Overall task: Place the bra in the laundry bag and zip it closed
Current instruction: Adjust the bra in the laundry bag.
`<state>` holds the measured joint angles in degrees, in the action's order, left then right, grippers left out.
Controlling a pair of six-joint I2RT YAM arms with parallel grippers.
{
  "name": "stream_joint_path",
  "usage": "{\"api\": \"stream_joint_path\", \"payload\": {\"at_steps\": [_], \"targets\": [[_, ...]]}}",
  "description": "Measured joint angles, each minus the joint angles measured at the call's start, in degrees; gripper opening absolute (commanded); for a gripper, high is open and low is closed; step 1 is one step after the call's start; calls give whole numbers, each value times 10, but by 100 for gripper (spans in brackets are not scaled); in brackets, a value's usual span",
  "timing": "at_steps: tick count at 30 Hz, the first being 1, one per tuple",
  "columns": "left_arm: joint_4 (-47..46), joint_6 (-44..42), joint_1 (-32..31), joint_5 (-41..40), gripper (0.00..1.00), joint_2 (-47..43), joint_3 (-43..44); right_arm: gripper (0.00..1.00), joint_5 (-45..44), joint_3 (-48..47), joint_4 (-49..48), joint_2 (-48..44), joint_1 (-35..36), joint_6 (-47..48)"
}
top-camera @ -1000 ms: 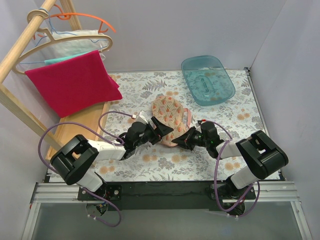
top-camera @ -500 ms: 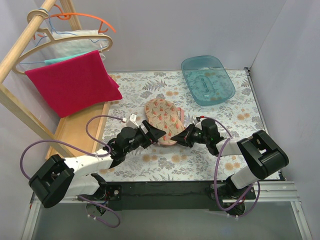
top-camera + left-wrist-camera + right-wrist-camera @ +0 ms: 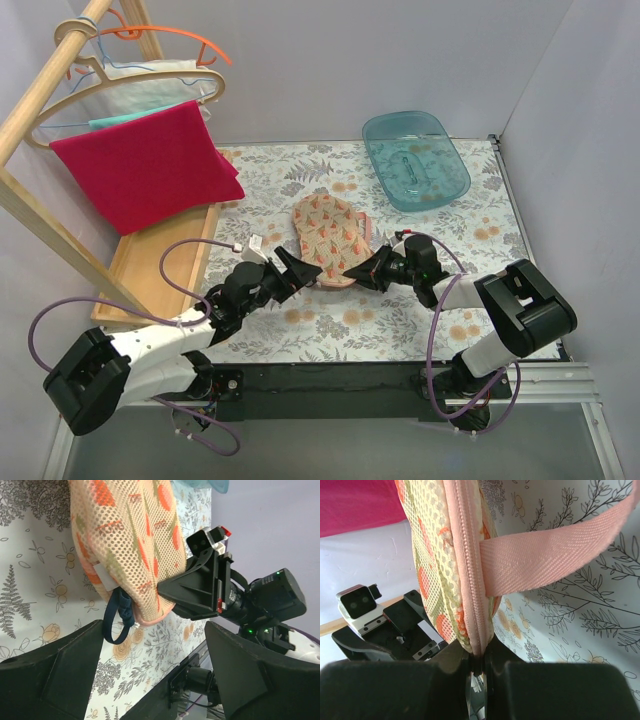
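Laundry bag (image 3: 330,235) on the flowered table (image 3: 340,330), about in the middle, between both grippers. Pinched at its near end, on the pink zipper edge (image 3: 465,580), by the closed right gripper (image 3: 477,666). Pink loop (image 3: 545,560) stretched out sideways from that edge. Of the bra (image 3: 118,622), only a dark navy strap visible, hanging out of the bag near the pinched end; rest hidden. Left gripper (image 3: 150,630) spread wide, holding nothing, just beside the bag. Teal tub (image 3: 415,160) further back, well apart.
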<state>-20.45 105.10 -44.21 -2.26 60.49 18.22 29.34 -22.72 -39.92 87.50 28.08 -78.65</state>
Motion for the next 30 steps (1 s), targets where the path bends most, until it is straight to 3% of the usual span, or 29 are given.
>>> {"api": "stream_joint_path", "payload": {"at_steps": [9, 30], "targets": [[-19, 5, 0, -3, 80, -14, 0, 15, 3, 0, 3, 1, -2, 1], [-127, 19, 0, 8, 79, 99, 17, 15, 4, 0, 4, 1, -3, 6]]}}
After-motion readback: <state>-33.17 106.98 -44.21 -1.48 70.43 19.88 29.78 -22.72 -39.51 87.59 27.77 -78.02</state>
